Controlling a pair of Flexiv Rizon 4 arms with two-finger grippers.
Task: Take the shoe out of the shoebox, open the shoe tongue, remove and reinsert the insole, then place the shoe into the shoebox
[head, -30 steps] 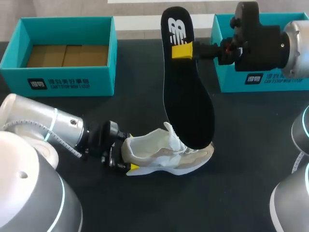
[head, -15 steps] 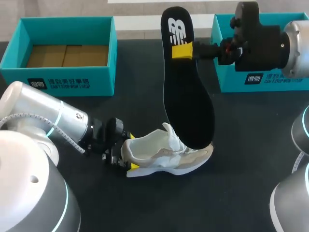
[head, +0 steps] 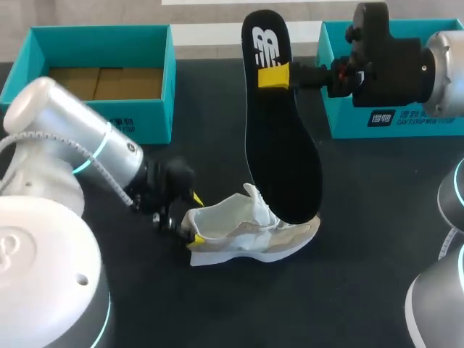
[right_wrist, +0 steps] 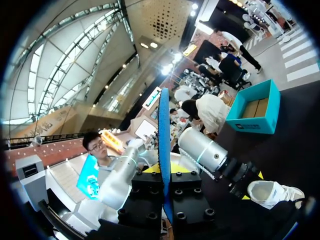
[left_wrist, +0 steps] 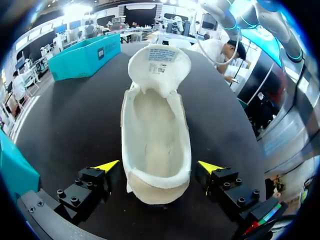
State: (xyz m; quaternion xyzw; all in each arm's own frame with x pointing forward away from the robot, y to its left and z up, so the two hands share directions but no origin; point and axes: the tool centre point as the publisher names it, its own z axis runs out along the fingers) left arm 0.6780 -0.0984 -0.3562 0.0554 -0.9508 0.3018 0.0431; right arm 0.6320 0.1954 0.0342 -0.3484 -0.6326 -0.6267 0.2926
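Surface: black and matte, running the full width of the head view.

Far left: open teal shoebox at the back edge, showing only its brown cardboard floor.

Left arm: comes in from the near left corner, with the forearm angled down toward the middle. The left tool is at the shoe's heel. In the left wrist view the left tool is spread wide, one yellow tip on each side of the heel with a sliver of black showing between tip and shoe. It holds nothing.

Centre: white shoe on its sole on the surface, heel toward the left arm. In the left wrist view the shoe has its tongue folded forward and its bare inside exposed.

Above it: black insole, nearly upright, heel end up. Its toe end overlaps the shoe's forefoot; contact cannot be judged.

Right: the right tool is clamped on the insole near its heel end. In the right wrist view the insole sits edge-on between the right tool tips. A second teal box stands behind the right arm.

Change: over the last second the left arm's forearm has swung up toward the shoebox and its wrist has turned. Shoe, insole and right arm are unmoved.
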